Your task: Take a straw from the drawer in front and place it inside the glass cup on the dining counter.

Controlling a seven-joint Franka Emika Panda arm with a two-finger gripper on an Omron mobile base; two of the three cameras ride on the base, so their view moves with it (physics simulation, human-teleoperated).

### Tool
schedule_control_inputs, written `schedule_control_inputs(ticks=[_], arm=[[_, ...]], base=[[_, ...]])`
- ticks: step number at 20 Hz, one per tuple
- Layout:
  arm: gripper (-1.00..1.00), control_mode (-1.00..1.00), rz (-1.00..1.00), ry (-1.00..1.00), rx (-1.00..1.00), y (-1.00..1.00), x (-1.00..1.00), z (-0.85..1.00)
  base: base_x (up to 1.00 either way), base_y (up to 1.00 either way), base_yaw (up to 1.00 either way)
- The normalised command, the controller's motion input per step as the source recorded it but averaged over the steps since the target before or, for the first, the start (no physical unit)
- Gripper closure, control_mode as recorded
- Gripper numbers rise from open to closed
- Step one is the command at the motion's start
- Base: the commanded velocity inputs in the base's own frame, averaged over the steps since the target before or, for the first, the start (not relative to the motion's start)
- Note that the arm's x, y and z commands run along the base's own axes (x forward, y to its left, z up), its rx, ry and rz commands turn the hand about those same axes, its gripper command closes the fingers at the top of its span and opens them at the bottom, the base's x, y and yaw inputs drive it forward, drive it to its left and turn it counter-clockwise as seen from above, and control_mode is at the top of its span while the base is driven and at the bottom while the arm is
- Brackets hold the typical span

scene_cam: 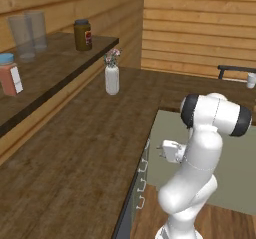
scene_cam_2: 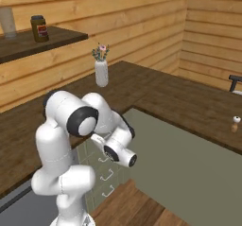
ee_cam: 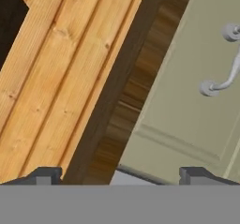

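The drawer is shut: its pale green front (ee_cam: 187,101) with a curved grey handle (ee_cam: 220,82) fills the right of the hand view. The straw is hidden. My gripper (ee_cam: 121,176) is open, its two dark fingertips (ee_cam: 44,175) wide apart with nothing between them, aimed at the front's edge and the wooden counter above it. In the left base view my hand (scene_cam: 169,151) hangs close to the handled fronts (scene_cam: 142,173) below the dining counter (scene_cam: 75,148). A small whitish thing, likely the glass cup (scene_cam_2: 235,123), stands far right on the counter (scene_cam_2: 189,102).
A white vase with flowers (scene_cam: 112,78) stands on the counter near the wall. The dark shelf (scene_cam: 55,68) holds two tall tumblers (scene_cam: 27,33), a brown jar (scene_cam: 83,35) and an orange container (scene_cam: 10,78). Plank floor (ee_cam: 56,78) lies beside the cabinets.
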Motion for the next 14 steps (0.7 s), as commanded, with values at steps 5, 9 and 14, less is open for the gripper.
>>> schedule_control_inputs(ticks=[5, 9, 14], arm=[[-1.0, -1.0, 0.0, 0.0, 0.02, 0.0, 0.28, -0.13], [-1.0, -1.0, 0.0, -0.02, 0.09, 0.0, 0.22, 0.0], [-1.0, -1.0, 0.0, 0.0, 0.09, 0.0, 0.4, 0.0]], base=[[0.0, 0.0, 0.0], [0.0, 0.0, 0.0], [0.0, 0.0, 0.0]])
